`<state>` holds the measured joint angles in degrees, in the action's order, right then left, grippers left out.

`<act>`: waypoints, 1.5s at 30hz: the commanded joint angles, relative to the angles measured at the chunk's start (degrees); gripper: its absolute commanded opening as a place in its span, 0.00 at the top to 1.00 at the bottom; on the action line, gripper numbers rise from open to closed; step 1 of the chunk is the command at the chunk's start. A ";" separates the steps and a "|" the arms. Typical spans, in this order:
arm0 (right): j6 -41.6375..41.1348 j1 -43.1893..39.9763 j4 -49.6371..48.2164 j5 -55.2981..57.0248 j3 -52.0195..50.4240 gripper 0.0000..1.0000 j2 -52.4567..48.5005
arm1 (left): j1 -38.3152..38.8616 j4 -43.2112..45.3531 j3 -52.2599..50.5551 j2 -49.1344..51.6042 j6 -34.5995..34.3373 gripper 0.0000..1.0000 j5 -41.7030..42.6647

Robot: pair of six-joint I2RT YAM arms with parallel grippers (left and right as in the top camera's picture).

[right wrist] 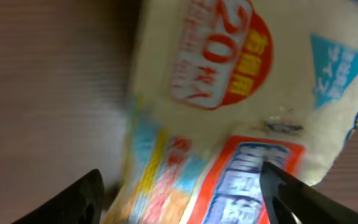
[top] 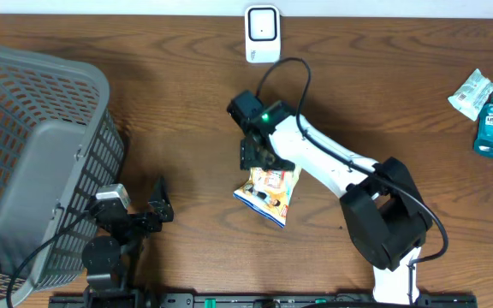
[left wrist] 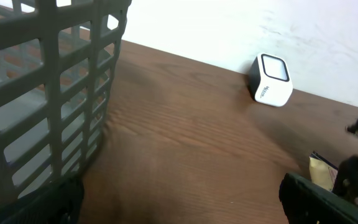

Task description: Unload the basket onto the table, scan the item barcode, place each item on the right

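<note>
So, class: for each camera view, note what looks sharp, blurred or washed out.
Overhead: sharp and evenly lit, the basket casting a soft shadow. Left wrist: scanner crisp, the wall behind it washed out. Right wrist: snack bag too close, its print smeared.

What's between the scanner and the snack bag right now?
Overhead view: the right end effector sits at the snack bag's far edge, and its black cable loops up toward the scanner. Otherwise there is only bare table.

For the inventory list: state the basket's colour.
Grey basket, clearest in the overhead view.
</note>
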<state>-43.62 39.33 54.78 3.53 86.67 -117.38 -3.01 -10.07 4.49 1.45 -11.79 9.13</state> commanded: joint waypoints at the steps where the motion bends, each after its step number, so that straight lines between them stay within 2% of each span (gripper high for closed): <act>1: -9.68 0.20 -1.57 2.38 -5.35 0.25 -0.09 | -0.13 -1.40 -0.90 0.00 0.13 0.00 0.94; 3: -11.41 0.07 -2.03 2.38 -8.09 0.29 -0.09 | -0.13 -1.40 -0.90 0.00 0.13 0.00 0.92; 6: -11.58 0.09 -2.58 1.92 -11.43 0.50 -0.09 | -0.13 -1.40 -0.90 0.00 0.13 0.00 0.94; 7: -10.80 0.09 -2.54 1.62 -12.26 0.58 -0.09 | -0.13 -1.40 -0.90 0.00 0.13 0.00 0.94; 8: -9.92 0.09 -2.58 0.57 -13.03 0.78 -0.09 | -0.13 -1.40 -0.90 0.00 0.13 0.00 0.94; 9: -8.92 0.04 -2.58 -1.07 -13.51 0.84 -0.09 | -0.13 -1.40 -0.90 0.00 0.13 0.00 0.92; 11: -2.80 -0.66 -3.74 -6.60 -13.60 0.97 -0.07 | -0.13 -1.40 -0.90 0.00 0.13 0.00 0.92; 12: 5.88 -1.97 -6.32 -14.21 -13.00 0.99 0.24 | -0.13 -1.40 -0.90 0.00 0.13 0.00 0.94; 14: 16.70 -4.35 -8.15 -24.15 -11.50 0.99 0.94 | -0.13 -1.40 -0.90 0.00 0.13 0.00 0.94; 17: 36.81 -9.29 -8.61 -46.53 -9.35 0.99 2.38 | -0.13 -1.40 -0.90 0.00 0.13 0.00 0.94; 20: 58.71 -15.26 -3.76 -71.36 -8.70 0.99 3.10 | -0.13 -1.40 -0.90 0.00 0.13 0.00 0.94; 23: 67.34 -19.54 0.68 -79.25 -9.07 0.99 2.91 | -0.13 -1.40 -0.90 0.00 0.13 0.00 0.94; 30: 72.48 -22.40 1.36 -93.02 -9.97 0.99 2.91 | -0.13 -1.40 -0.90 0.00 0.13 0.00 0.92; 32: 67.80 -22.43 1.31 -93.02 -9.94 0.99 2.91 | -0.13 -1.40 -0.90 0.00 0.13 0.00 0.94; 35: 50.73 -22.43 1.62 -93.02 -9.97 0.99 2.91 | -0.13 -1.40 -0.90 0.00 0.13 0.00 0.94; 37: 42.53 -22.43 1.33 -93.02 -9.94 0.99 2.91 | -0.13 -1.40 -0.90 0.00 0.13 0.00 0.94; 38: 42.86 -22.53 -0.22 -93.04 -9.94 0.99 2.91 | -0.13 -1.40 -0.90 0.00 0.13 0.00 0.92; 40: 48.54 -22.64 -0.79 -93.04 -9.94 0.99 2.91 | -0.13 -1.40 -0.90 0.00 0.13 0.00 0.92; 45: 72.46 -22.99 -0.52 -92.87 -10.03 0.99 2.91 | -0.13 -1.40 -0.90 0.00 0.13 0.00 0.94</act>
<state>12.29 16.69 54.17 -85.47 76.95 -114.26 -2.98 -10.04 4.49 1.45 -11.77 9.13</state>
